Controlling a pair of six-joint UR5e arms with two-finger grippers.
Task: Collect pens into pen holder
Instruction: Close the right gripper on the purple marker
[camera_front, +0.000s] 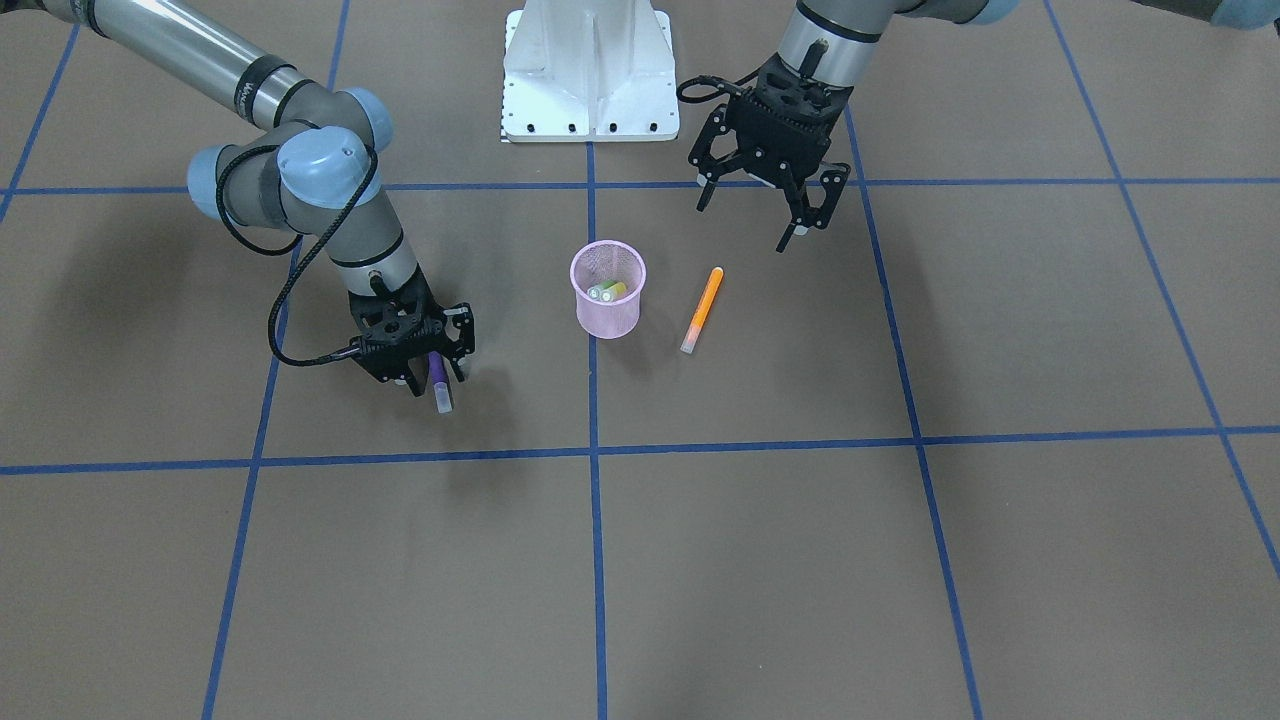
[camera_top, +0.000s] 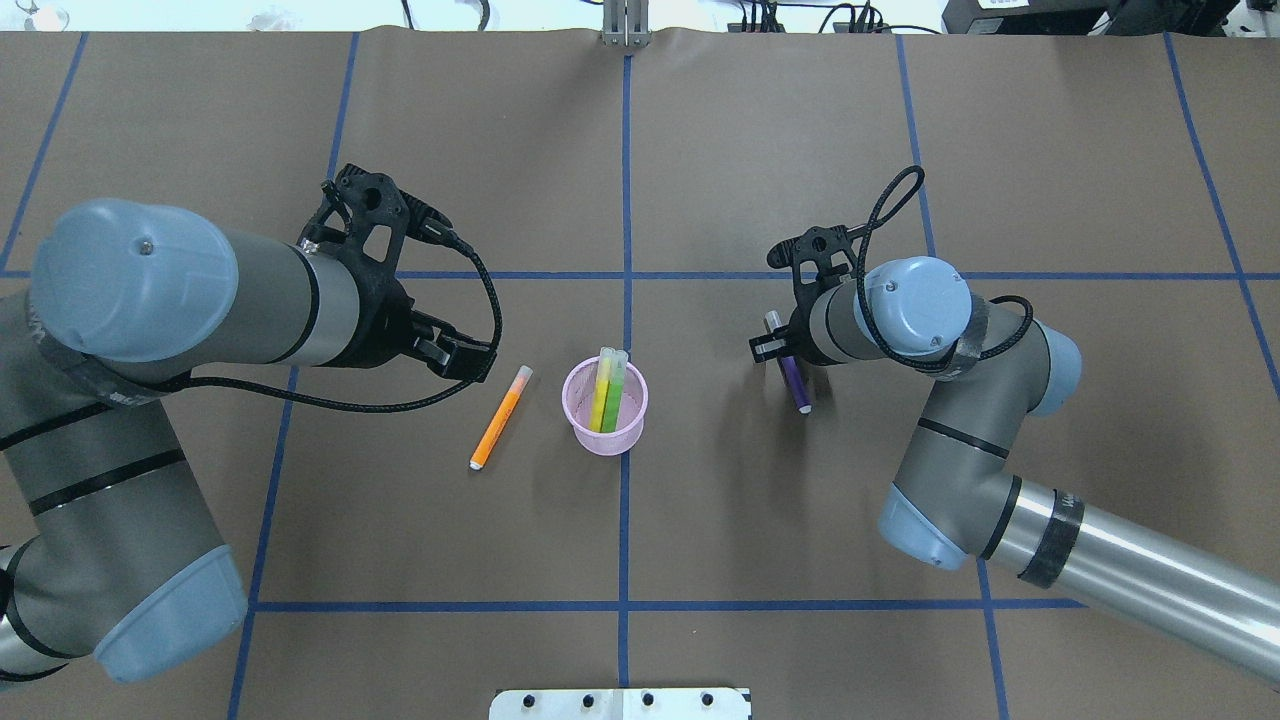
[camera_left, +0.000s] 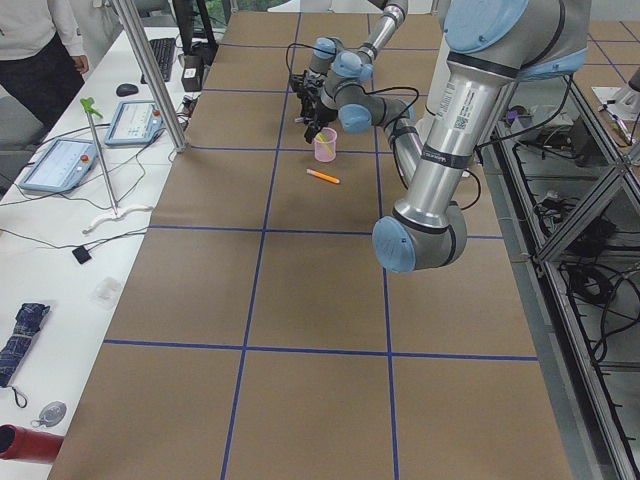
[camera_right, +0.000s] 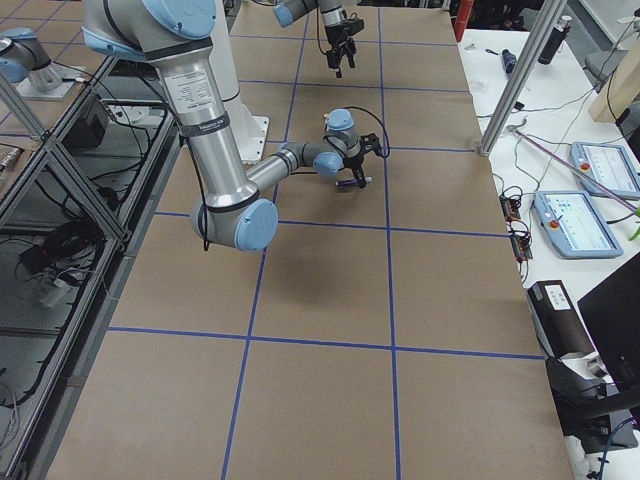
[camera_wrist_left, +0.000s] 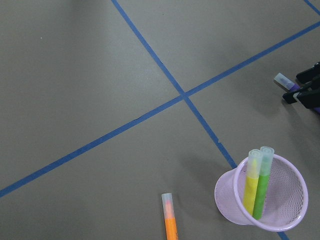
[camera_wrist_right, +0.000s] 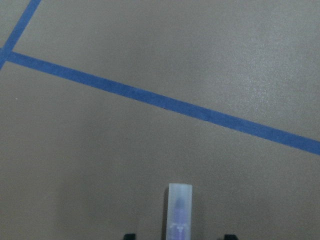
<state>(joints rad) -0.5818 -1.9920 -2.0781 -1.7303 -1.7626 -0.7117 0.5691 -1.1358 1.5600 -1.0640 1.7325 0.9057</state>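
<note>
Bench: brown paper marked with a blue tape grid (camera_top: 626, 200) covers the bench (camera_top: 400, 520); the task's things sit around the middle crossing.
Orange pen: the orange pen (camera_top: 501, 417) lies flat and loose just left of the holder, not touching it. It is not yet collected.
Pen holder: the pen holder (camera_front: 608, 318) stands upright on the centre line. The yellow pen (camera_wrist_left: 251, 182) and green pen (camera_wrist_left: 261, 182) lean inside it.
Progress: two of four pens are in, so I judge the task about half done.
Purple pen: the purple pen (camera_top: 793, 375) is well right of the holder, between the fingers of the right hand (camera_front: 437, 382), low over the bench. The fingers do not clench it yet, and it is not lifted.
Left hand: the left hand (camera_front: 743, 225) hovers released and empty, beyond the orange pen's far end.
Views: the left wrist and overhead views show both caps rising past the rim. The front-facing view shows the left hand's spread fingers, which the overhead view also shows. The right wrist view shows just the whitish cap (camera_wrist_right: 179, 210) and tape.
</note>
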